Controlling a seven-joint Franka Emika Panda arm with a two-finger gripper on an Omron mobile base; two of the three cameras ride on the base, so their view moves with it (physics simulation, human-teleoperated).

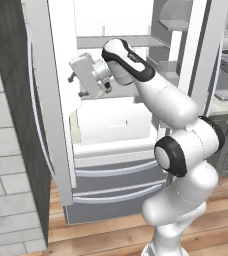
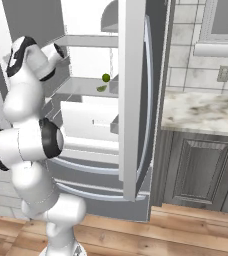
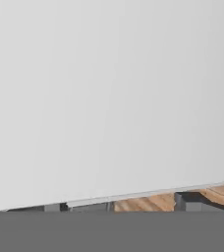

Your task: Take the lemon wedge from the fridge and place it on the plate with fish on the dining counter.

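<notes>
Both doors of the fridge (image 1: 51,120) are seen open; the retrieval step is judged in hand. The lemon wedge (image 2: 101,88) lies on a shelf. The gripper (image 1: 72,77) is raised beside the left door, jaw state indeterminable. A reach rightward is required.

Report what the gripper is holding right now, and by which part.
Cannot be told. The gripper sits against the open fridge door's inner side, its fingertips too small to read. The lemon wedge lies untouched on a fridge shelf.

Fridge (image 1: 56,125) apparently brushed steel, smooth white interior
</notes>
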